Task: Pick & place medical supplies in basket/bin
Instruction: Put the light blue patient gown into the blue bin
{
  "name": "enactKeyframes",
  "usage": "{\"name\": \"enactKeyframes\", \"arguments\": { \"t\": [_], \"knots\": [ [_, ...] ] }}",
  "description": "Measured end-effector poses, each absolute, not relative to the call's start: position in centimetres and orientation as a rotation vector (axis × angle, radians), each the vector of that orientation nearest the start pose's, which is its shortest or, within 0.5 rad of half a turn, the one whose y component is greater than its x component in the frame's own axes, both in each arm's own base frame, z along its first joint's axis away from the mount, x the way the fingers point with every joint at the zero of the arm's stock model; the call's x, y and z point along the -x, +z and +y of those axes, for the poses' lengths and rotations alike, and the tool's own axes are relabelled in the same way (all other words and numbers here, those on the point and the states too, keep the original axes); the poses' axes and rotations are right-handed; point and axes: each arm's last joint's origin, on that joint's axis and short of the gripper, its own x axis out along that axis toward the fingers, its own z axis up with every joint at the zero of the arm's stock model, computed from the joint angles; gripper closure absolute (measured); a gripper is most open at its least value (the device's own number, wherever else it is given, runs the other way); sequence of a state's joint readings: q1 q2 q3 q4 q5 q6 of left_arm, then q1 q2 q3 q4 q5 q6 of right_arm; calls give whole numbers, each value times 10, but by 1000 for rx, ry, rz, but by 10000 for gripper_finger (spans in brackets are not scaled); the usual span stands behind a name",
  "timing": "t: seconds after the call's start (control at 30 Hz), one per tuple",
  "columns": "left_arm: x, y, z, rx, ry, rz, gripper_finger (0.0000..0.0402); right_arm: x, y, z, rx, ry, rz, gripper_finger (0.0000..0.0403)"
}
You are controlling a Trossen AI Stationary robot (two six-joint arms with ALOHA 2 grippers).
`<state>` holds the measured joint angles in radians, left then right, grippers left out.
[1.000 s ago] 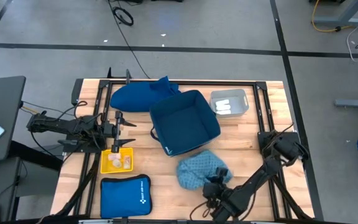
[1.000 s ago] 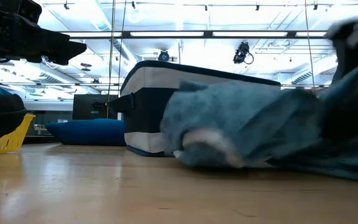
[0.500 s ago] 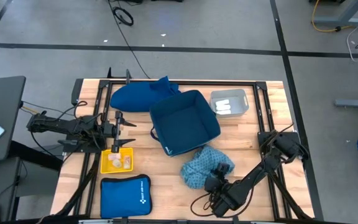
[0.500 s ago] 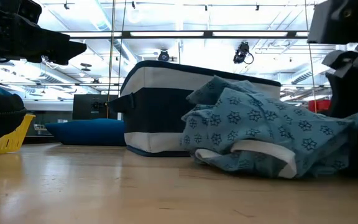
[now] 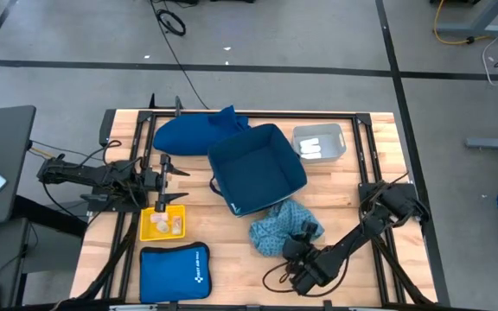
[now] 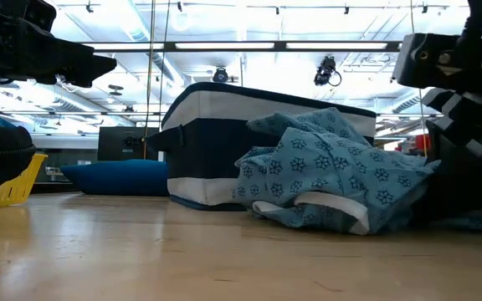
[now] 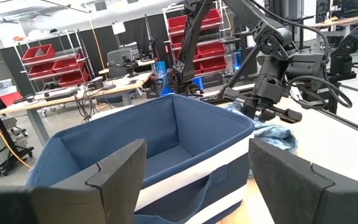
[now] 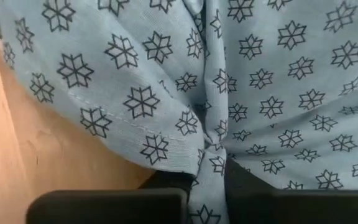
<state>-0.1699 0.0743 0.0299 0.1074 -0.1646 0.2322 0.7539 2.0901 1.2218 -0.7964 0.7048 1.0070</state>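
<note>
**Right pincer pinched on the teal cloth**

I have my right gripper (image 5: 299, 249) low on the table, at about five o'clock from the bin (image 5: 258, 169), with its fingers pressed together on a fold of the teal cloth (image 5: 284, 229). In my right wrist view the star-printed fabric (image 8: 229, 81) fills nearly everything, and a pleat of it runs down between my two dark fingers (image 8: 110, 208). The cloth lies bunched on the wood, touching the bin's six o'clock corner; in the low view it (image 6: 333, 180) heaps up in front of the bin's white-banded wall (image 6: 216, 134), a white hem showing at its bottom edge.

My left gripper (image 5: 164, 181) hangs at nine o'clock from the bin, its fingers spread wide and holding nothing, just above the yellow tray (image 5: 148, 233). Small pinkish and beige packs lie in that tray. From my left wrist I look past my own fingers (image 7: 120, 171) into the bin's blue inside (image 7: 160, 134), with my right arm (image 7: 272, 81) beyond it.

The dark-blue cloth (image 5: 184, 134) lies at eleven o'clock from the bin, touching its rim. A clear tub (image 5: 319, 142) with white items sits at two o'clock. The blue pouch (image 5: 174, 272) lies at six o'clock from the tray.
</note>
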Motion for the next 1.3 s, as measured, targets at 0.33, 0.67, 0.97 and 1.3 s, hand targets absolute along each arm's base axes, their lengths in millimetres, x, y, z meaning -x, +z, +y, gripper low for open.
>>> {"name": "enactKeyframes", "arguments": {
  "t": [0.33,0.67,0.97,1.3],
  "knots": [
    [-100,178,-12,-222,2,-63,118,-262,164,282,293,-481,890,392],
    [-100,178,-12,-222,2,-63,118,-270,248,296,509,-487,683,392],
    [-100,178,-12,-222,2,-62,118,-304,285,249,827,-606,695,392],
    [-100,178,-12,-222,2,-62,118,-363,289,145,991,-832,889,392]
  ]
}}
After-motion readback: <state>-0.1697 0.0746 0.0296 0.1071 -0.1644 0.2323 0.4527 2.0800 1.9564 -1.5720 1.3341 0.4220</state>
